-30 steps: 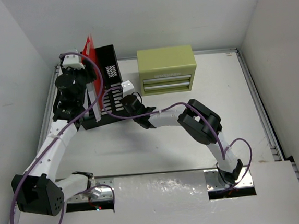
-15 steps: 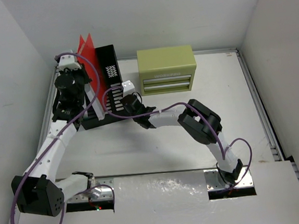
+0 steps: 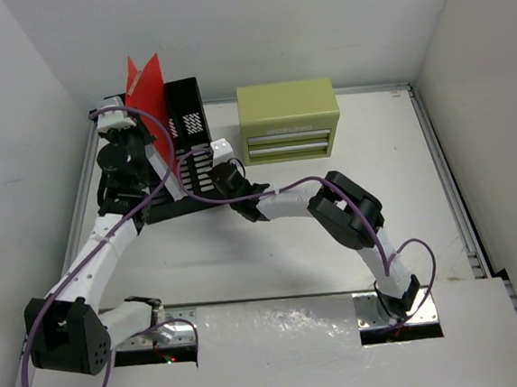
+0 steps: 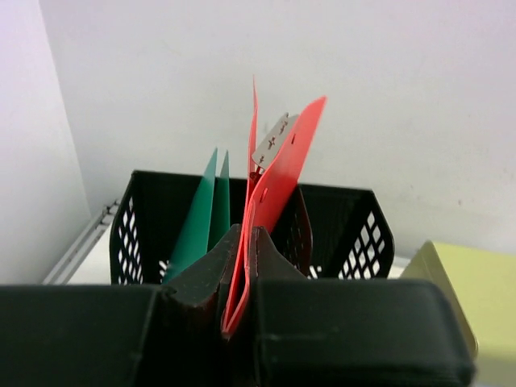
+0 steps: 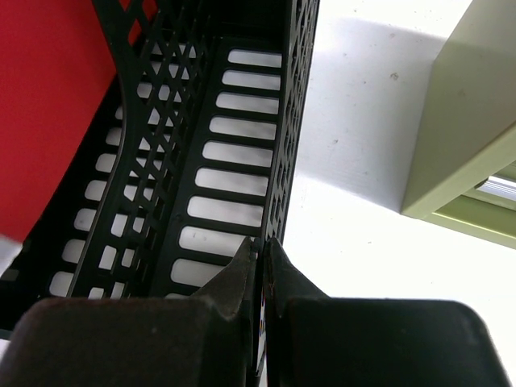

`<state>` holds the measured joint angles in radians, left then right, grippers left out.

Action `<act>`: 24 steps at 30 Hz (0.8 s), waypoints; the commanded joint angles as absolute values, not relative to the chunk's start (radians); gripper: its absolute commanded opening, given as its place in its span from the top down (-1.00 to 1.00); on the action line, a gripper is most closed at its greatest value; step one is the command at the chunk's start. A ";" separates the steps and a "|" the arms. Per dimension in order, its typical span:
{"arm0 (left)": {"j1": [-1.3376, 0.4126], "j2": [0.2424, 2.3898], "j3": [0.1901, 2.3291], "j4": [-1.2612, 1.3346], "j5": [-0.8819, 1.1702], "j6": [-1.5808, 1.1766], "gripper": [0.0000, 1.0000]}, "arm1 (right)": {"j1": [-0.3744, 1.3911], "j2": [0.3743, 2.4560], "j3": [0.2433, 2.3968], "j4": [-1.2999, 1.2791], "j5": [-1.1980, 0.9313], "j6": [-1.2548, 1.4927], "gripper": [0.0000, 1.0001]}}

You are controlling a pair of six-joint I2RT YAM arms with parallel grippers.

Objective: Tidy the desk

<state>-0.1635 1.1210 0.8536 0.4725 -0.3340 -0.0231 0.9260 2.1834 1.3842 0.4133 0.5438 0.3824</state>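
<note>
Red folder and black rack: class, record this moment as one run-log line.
left jaws: shut on red folder | right jaws: shut on black rack wall | green folders: standing in rack

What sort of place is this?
Probably a staged office workstation in a lab cell: white desk, plain walls, a black mesh file rack with a red folder, an olive-green drawer box.

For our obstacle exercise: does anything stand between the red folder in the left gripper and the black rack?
Nothing visible does. The red folder, clamped in the left gripper, stands right at the black rack; the green folder sits beside it, to its left.
</note>
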 commanded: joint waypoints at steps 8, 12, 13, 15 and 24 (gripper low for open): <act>-0.163 1.209 0.807 0.830 -0.240 -0.011 1.00 | 0.948 2.180 1.367 0.362 0.359 0.354 1.00; -0.163 1.247 0.804 0.828 -0.235 -0.029 1.00 | 0.948 2.195 1.376 0.361 0.310 0.350 1.00; -0.163 1.252 0.795 0.840 -0.233 -0.029 1.00 | 0.948 2.201 1.381 0.356 0.296 0.347 1.00; -0.163 1.270 0.761 0.870 -0.218 -0.025 1.00 | 0.948 2.215 1.400 0.342 0.247 0.336 1.00; -0.161 1.226 0.696 0.600 -0.223 -0.023 1.00 | 0.948 2.191 1.376 0.339 0.336 0.391 1.00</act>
